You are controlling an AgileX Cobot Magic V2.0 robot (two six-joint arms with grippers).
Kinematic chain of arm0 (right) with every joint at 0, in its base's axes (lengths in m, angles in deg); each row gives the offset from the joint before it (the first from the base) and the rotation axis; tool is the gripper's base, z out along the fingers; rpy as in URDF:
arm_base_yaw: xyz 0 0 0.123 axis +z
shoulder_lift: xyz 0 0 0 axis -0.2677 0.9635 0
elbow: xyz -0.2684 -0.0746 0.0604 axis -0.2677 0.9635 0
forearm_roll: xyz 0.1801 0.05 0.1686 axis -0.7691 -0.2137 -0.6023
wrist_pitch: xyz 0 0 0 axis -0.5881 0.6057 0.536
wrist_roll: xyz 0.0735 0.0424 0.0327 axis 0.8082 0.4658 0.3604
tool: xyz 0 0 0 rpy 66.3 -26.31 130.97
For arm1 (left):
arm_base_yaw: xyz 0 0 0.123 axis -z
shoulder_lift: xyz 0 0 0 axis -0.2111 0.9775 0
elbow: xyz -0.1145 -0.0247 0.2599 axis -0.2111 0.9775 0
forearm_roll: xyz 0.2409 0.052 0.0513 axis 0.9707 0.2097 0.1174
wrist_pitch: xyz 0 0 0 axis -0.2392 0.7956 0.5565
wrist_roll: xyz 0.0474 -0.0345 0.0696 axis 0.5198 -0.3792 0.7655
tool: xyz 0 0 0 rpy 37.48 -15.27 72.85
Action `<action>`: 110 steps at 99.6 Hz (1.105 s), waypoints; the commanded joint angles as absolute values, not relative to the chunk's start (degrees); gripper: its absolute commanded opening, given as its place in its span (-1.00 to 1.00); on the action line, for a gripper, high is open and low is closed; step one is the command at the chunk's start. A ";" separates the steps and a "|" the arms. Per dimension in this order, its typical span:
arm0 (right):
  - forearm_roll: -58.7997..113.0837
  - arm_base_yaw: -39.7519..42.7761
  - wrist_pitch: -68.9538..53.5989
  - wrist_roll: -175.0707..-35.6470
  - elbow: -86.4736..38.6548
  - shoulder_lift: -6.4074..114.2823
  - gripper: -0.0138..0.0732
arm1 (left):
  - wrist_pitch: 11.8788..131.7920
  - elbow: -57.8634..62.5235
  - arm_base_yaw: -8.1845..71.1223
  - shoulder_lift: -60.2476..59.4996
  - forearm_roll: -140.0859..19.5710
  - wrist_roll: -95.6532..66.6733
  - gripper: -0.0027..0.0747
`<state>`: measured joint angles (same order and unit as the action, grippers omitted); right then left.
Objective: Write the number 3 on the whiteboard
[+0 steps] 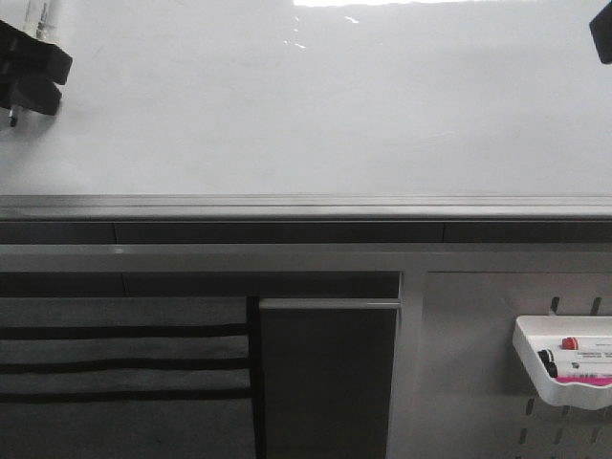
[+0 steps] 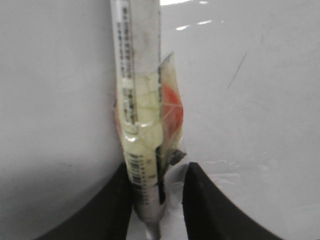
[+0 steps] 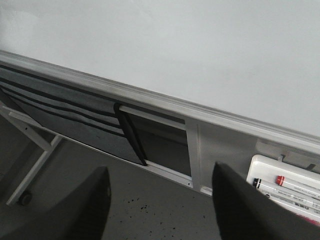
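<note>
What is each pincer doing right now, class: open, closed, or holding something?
Left pincer: closed on a marker, in front of the whiteboard.
Right pincer: open, holding nothing.

A: What sort of place is this?

B: An office or a lab room, I'd say. A large glossy whiteboard (image 1: 316, 105) fills the upper part of the front view, with a grey rail (image 1: 306, 207) along its lower edge.

A: Anything else pointing that way?

B: Below it, on the right, a perforated panel (image 1: 478, 382) carries a white tray (image 1: 559, 378) of markers (image 1: 574, 344). To the left hangs a grey fabric organiser (image 1: 124, 373) with dark stripes.

A: And the floor?

B: The right wrist view shows a plain grey floor (image 3: 150, 205) with dark specks, and a white stand leg (image 3: 35, 165) ending in a small castor (image 3: 23, 199), so the board stands on wheels.
</note>
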<state>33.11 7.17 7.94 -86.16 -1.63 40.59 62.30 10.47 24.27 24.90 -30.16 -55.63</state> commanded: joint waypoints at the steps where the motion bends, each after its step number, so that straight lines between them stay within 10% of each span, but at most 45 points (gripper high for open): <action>1: 32.79 7.34 3.65 -86.60 -3.69 40.38 0.23 | 58.14 8.53 24.12 23.26 -30.20 -55.69 -0.61; 46: 32.79 7.34 3.80 -86.60 -3.79 40.38 0.23 | 61.06 8.27 24.46 22.28 -27.81 -55.69 -0.95; 76: 31.71 7.34 13.77 -86.60 -10.92 42.34 0.23 | 89.07 1.41 33.19 16.28 -24.44 -46.09 -0.96; 110: 24.07 7.45 30.41 -99.09 -20.24 53.00 0.23 | 118.42 -5.93 40.80 15.76 -60.26 -5.59 -0.96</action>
<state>29.99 7.17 29.52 -90.33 -16.96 51.35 114.83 -3.42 39.31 17.58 -49.92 -16.13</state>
